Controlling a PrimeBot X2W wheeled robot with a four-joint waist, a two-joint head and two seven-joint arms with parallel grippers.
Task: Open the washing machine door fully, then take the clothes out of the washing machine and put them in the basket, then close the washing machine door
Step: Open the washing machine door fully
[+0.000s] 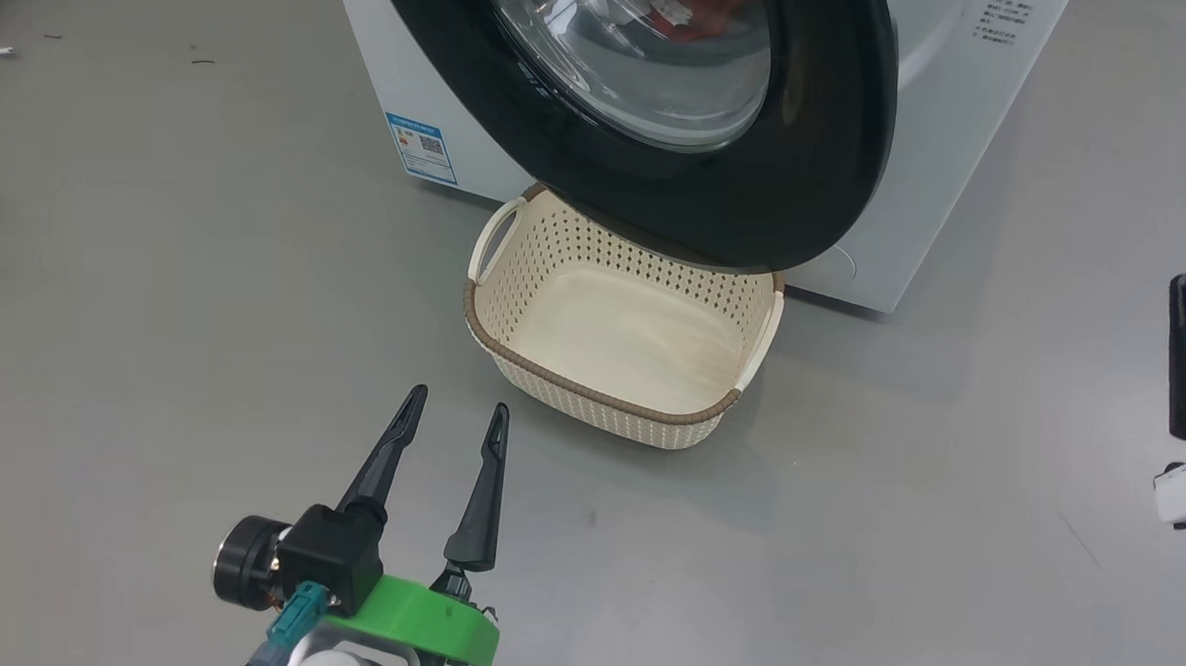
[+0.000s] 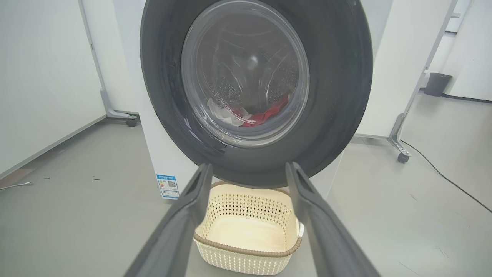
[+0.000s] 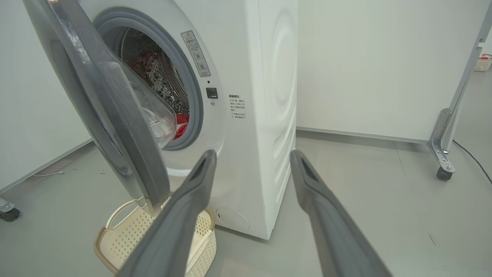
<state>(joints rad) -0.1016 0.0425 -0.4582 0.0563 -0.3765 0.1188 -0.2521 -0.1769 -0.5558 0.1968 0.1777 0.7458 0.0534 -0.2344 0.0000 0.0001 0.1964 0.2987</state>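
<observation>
The washing machine [image 1: 952,138] stands ahead with its door [image 1: 821,163] swung partly open, the black ring hanging over the far edge of the basket [image 1: 590,393]. The cream basket sits empty on the floor. Red and white clothes [image 2: 265,113] lie inside the drum, seen through the door glass, and red cloth [image 3: 180,129] shows at the porthole's lower edge. My left gripper [image 1: 458,400] is open and empty, a short way in front of the basket. My right gripper [image 3: 252,154] is open and empty, off to the machine's right, facing the door's edge [image 3: 115,127].
Grey floor surrounds the machine. White partition panels on wheeled metal feet [image 3: 444,173] stand to the right and behind, with a dark cable [image 2: 453,181] trailing across the floor. A black bin [image 2: 438,82] sits far back right.
</observation>
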